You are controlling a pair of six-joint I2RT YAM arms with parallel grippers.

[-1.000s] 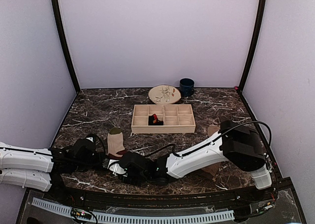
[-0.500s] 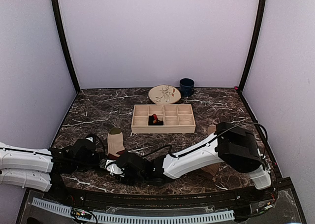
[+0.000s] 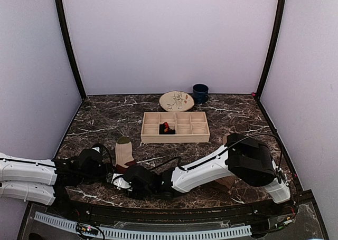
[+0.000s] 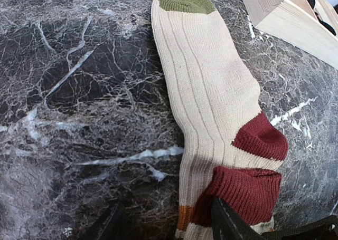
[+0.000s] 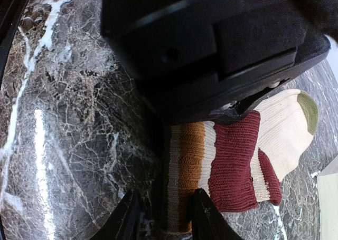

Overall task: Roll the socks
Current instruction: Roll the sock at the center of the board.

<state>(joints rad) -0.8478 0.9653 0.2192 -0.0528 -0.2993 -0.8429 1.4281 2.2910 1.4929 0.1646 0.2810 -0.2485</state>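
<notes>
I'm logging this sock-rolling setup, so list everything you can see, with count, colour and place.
striped sock: one, cream with maroon and brown bands, olive toe, front left of table
black and red bundle: one, in a front-row tray compartment
tan fabric: one, front right, mostly hidden by the right arm
wooden tray: one, pale wood, table centre
plate: one, cream, patterned, behind the tray
mug: one, dark blue, right of the plate
table: one, dark brown marble
left gripper: one, black, open around the sock's cuff
right gripper: one, black, astride the cuff edge; grip unclear
</notes>
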